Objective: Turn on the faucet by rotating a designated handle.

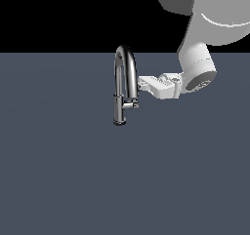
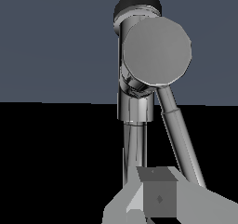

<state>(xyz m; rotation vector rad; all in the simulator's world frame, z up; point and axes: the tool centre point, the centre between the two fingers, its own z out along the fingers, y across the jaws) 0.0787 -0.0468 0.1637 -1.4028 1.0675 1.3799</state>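
Exterior view: faucet [image 1: 123, 85] upright on surface [image 1: 63, 170], handle [image 1: 131, 104] pointing toward the view's right.
Jaws: gripper [image 1: 141, 83] beside the spout; opening cannot be told.
Advice: lower onto the handle, push sideways around the base.

Flat, even render light, sharp focus, no cast shadows (chrome faucet [image 1: 124, 83] glints), black backdrop.
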